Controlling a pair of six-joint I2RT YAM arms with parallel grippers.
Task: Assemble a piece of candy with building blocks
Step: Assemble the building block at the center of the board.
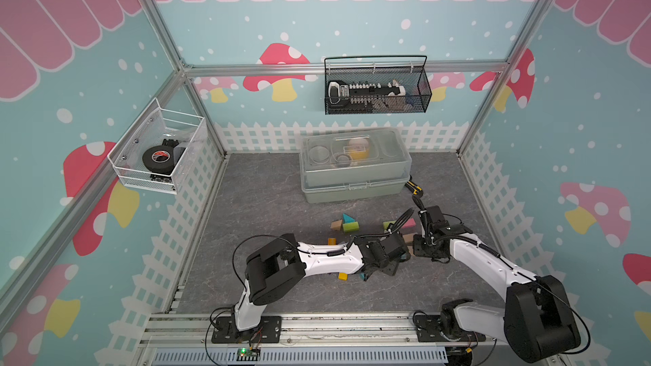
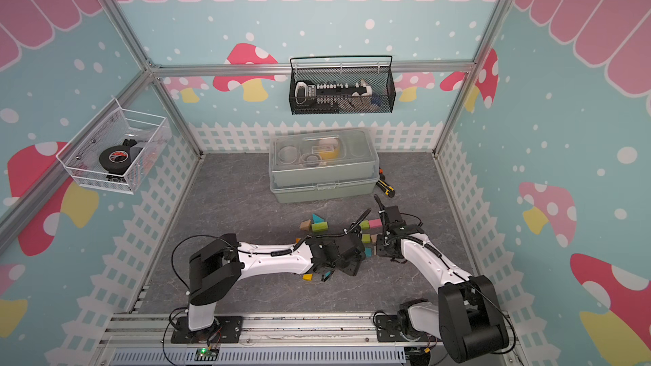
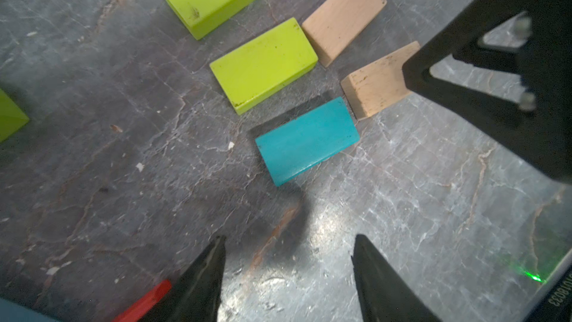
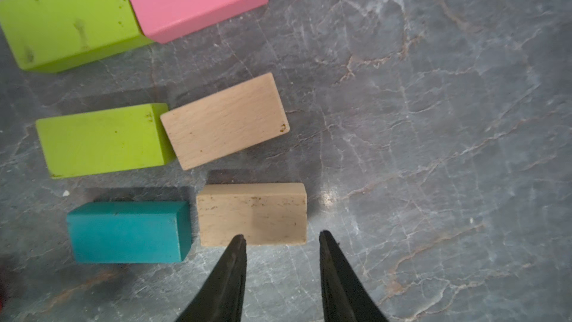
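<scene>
Right jaws parted, tan block [image 4: 252, 213] just beyond

Colourful building blocks [image 4: 105, 140], flat, in pairs

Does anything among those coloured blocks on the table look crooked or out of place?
Yes, slightly. The plain tan wooden block in the middle row sits twisted, skewed against the lime green rectangular block beside it, while the other tan wooden block lines up squarely with the teal rectangular block.
</scene>
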